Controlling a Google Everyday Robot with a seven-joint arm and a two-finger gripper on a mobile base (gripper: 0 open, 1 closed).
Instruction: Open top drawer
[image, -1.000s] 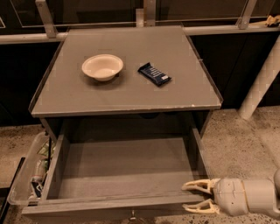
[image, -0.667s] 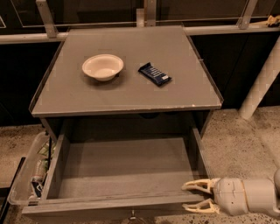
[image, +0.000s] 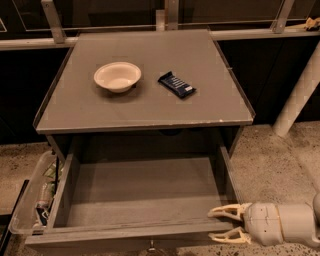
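Observation:
The top drawer (image: 140, 192) of the grey cabinet stands pulled far out toward me, its plain grey inside bare. Its front panel runs along the bottom edge, with a bit of the knob (image: 150, 246) showing at the centre. My gripper (image: 216, 224) comes in from the lower right, at the drawer's front right corner. Its two pale fingers (image: 227, 210) point left, spread apart, with nothing between them. They lie over the drawer's front edge; I cannot tell if they touch it.
On the cabinet top (image: 150, 107) sit a white bowl (image: 117, 76) and a dark blue snack bar (image: 176, 84). A clear bin (image: 35, 197) with packets stands on the floor at the left. A white post (image: 297, 97) leans at the right. A rail runs behind.

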